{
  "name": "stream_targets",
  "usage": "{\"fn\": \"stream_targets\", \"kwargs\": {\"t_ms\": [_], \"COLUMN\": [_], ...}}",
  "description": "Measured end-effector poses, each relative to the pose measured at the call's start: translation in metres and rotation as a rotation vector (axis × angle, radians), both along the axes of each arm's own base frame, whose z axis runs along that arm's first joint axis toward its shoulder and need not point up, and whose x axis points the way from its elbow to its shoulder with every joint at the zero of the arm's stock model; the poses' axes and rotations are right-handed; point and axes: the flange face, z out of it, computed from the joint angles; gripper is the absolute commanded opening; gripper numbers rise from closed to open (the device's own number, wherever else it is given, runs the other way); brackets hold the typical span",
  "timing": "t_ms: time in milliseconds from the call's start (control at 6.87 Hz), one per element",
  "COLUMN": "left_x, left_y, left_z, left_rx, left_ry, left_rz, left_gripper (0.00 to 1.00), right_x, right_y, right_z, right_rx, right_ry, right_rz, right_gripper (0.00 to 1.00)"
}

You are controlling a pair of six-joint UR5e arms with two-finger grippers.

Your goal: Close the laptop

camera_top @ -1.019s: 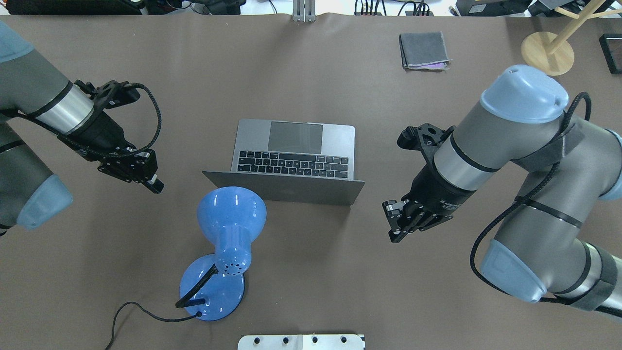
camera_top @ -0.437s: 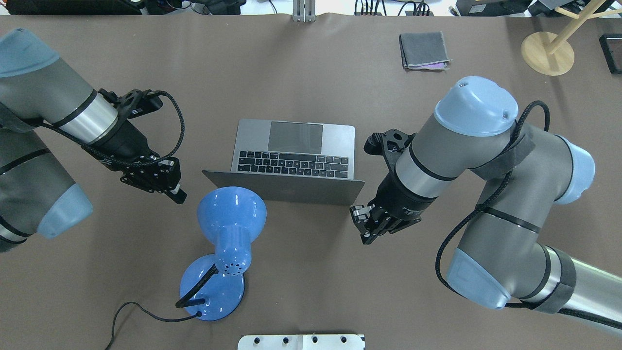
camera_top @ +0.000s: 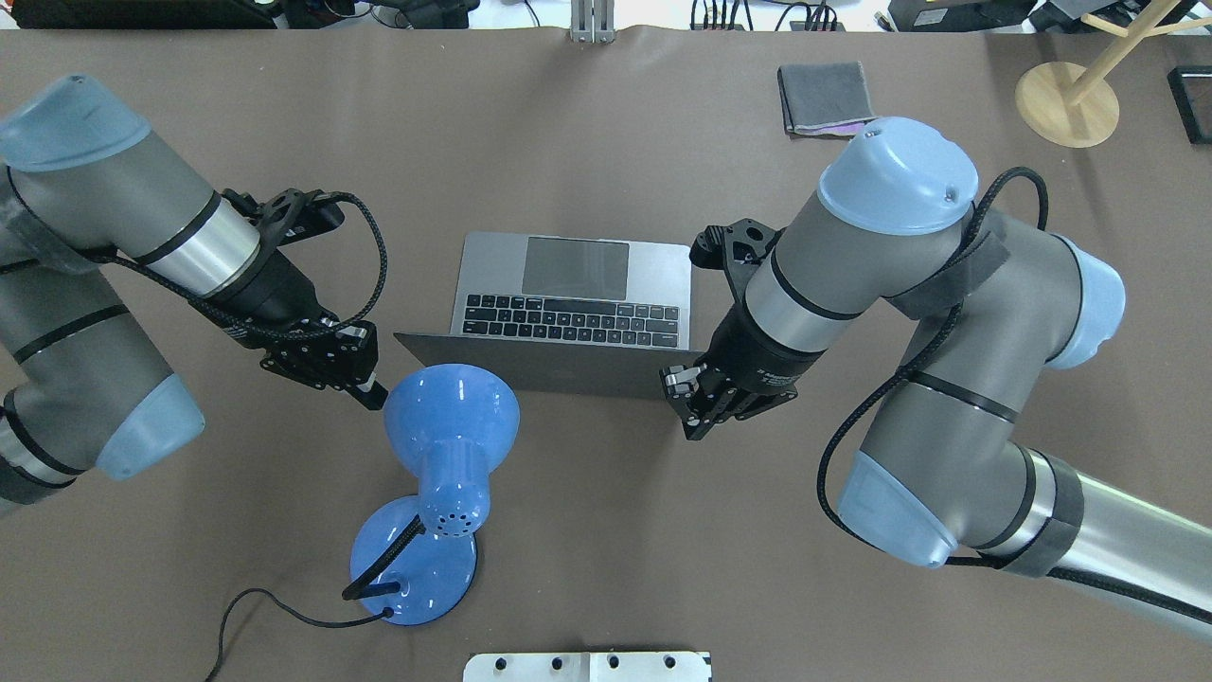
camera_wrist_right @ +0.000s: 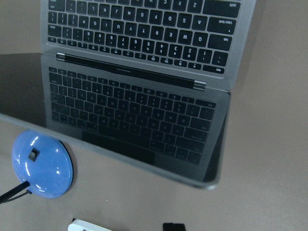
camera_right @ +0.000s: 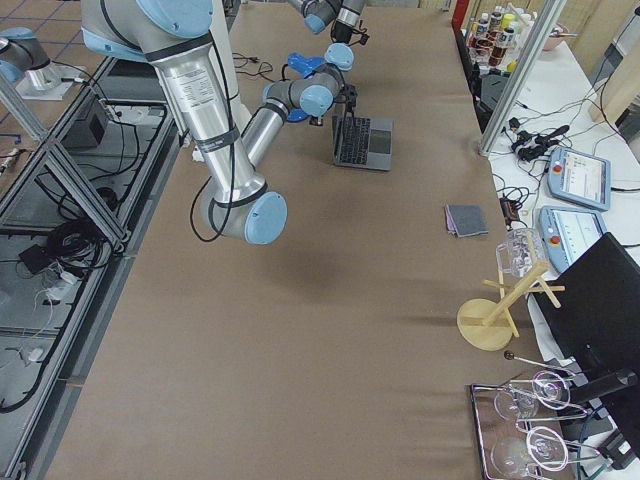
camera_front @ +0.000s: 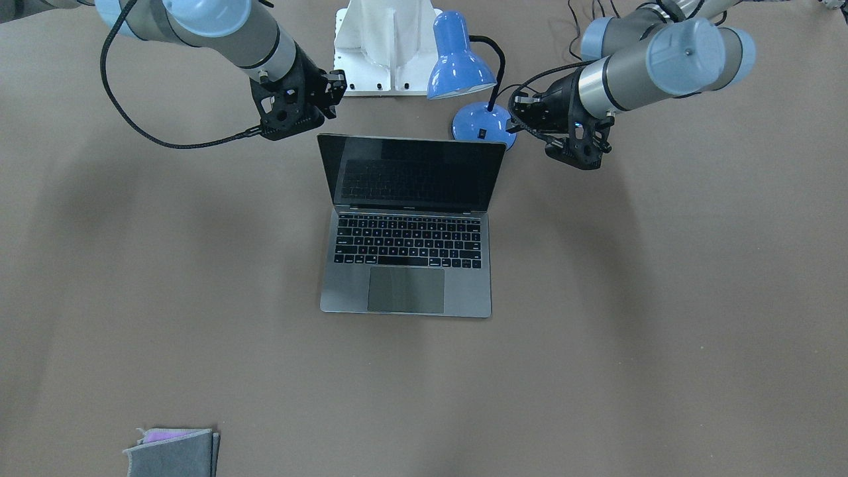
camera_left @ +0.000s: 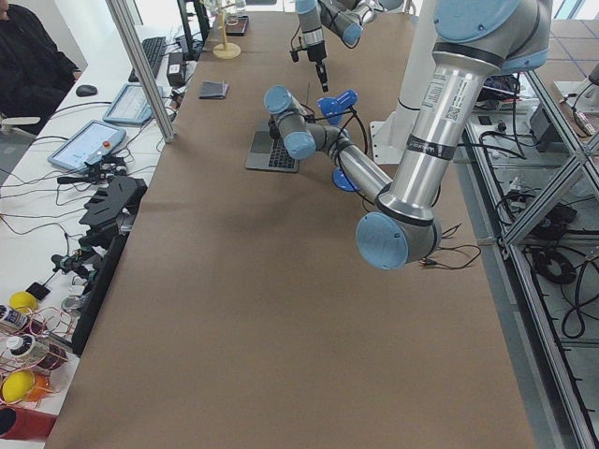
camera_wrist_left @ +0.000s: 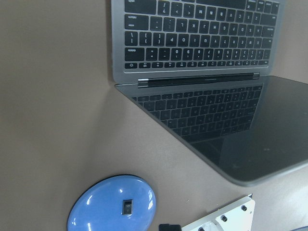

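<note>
One laptop (camera_top: 578, 284) stands open at the middle of the table (camera_top: 606, 568), its lid upright. Seen from overhead, two grippers flank the lid with nothing held and fingers together: the left gripper (camera_top: 371, 392) at 8 o'clock, the right gripper (camera_top: 688, 426) at 4 o'clock. One blue lamp (camera_top: 453, 417) stands at 7 o'clock and one grey pouch (camera_top: 824, 95) lies at 1 o'clock.

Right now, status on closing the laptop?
Both shut: left gripper, right gripper, each near a top lid corner. Laptop open. Blue lamp close beside left gripper.
</note>
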Motion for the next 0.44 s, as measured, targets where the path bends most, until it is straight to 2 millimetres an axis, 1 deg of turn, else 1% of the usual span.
{"fn": "stream_targets", "kwargs": {"t_ms": [146,437], "left_x": [0.0033,0.0119], "left_y": [0.001,-0.0025], "left_z": [-0.0026,-0.0115], "left_rx": [0.0,0.003], "left_ry": [0.004,0.011], "left_rz": [0.003,0.007], "left_gripper": [0.0,0.0], "right_x": [-0.005,-0.0109], "right_y": [-0.0104,-0.0201], "right_z": [0.0002,-0.0012], "right_rx": [0.017,0.028], "right_ry": [-0.021,-0.051], "right_rz": [0.012,0.026], "right_gripper": [0.0,0.0]}}
